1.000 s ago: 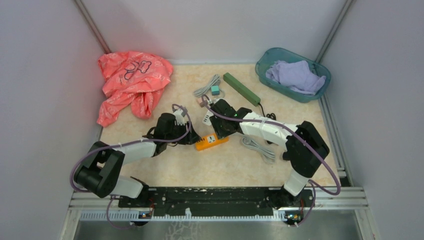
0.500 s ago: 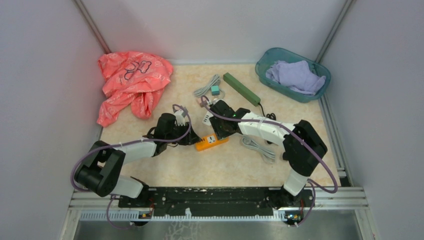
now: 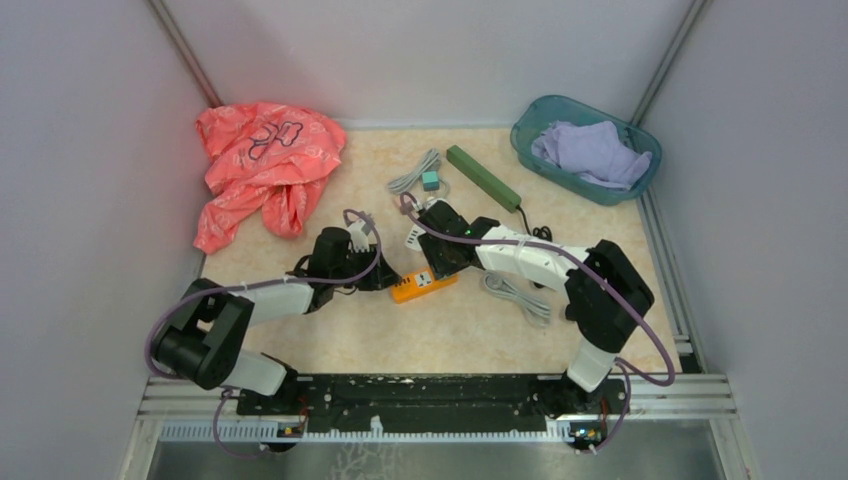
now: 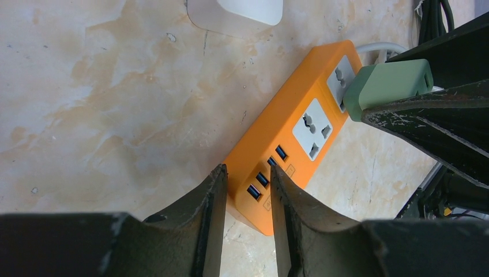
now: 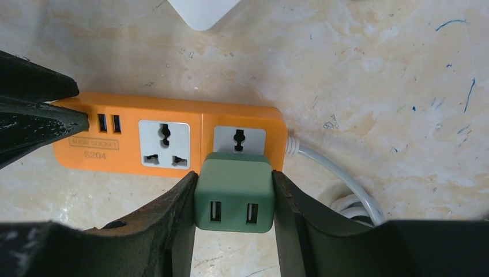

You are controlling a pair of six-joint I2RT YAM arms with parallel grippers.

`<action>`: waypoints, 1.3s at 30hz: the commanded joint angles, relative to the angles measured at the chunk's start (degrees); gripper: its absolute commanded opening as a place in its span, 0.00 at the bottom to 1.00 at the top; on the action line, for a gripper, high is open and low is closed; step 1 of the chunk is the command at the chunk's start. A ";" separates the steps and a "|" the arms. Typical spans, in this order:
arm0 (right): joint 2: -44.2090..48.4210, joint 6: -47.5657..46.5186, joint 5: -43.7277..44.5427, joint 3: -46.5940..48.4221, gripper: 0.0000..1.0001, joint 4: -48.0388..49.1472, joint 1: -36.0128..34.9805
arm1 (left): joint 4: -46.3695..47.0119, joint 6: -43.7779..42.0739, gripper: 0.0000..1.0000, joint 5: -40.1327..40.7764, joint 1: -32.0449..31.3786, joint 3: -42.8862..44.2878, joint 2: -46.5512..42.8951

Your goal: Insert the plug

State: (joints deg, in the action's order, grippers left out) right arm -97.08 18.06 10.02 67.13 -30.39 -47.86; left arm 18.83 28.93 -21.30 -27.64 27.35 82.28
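An orange power strip (image 3: 422, 285) lies mid-table; it also shows in the left wrist view (image 4: 291, 130) and the right wrist view (image 5: 167, 138). My right gripper (image 5: 233, 199) is shut on a green plug adapter (image 5: 233, 195), which sits over the strip's end socket (image 5: 239, 138) by the white cord; how deep it sits is hidden. It shows green in the left wrist view (image 4: 392, 86). My left gripper (image 4: 247, 179) is shut on the strip's USB end, one finger (image 4: 291, 202) on top and one at its side.
A white adapter (image 5: 202, 11) lies just beyond the strip. The strip's grey cord (image 3: 518, 296) coils to the right. A green strip (image 3: 483, 177), a teal plug (image 3: 431, 179), a pink bag (image 3: 262, 160) and a teal basket (image 3: 528, 145) with purple cloth stand further back.
The right arm has edged slightly down with the green adapter. The left arm and the orange strip stay put.
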 commanded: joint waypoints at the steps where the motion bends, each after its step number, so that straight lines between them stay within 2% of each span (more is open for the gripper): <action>1: -4.83 -1.16 -0.59 -1.98 0.00 -0.40 -0.58 | 1.67 0.69 0.38 -2.43 -0.28 -0.58 0.92; 9: -6.44 -2.67 -1.32 -4.36 0.00 0.09 -0.53 | 1.56 0.98 0.37 -2.43 -0.64 -0.89 0.70; 17: -1.73 -2.18 -0.90 -11.15 0.00 5.18 -0.52 | 1.68 1.42 0.37 -2.39 -1.01 -1.24 0.66; 25: -2.79 -2.88 1.45 -10.47 0.00 4.13 -0.51 | 1.42 1.75 0.37 -1.91 -3.41 -0.70 0.43; 39: -4.67 -5.19 -6.69 -17.13 0.00 6.62 -0.84 | -2.68 -0.63 0.38 3.73 -4.41 -0.08 -0.54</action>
State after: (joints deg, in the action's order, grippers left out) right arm -93.80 13.17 10.17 56.55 -16.88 -48.16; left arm 19.22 29.91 -18.96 -31.51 26.89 82.59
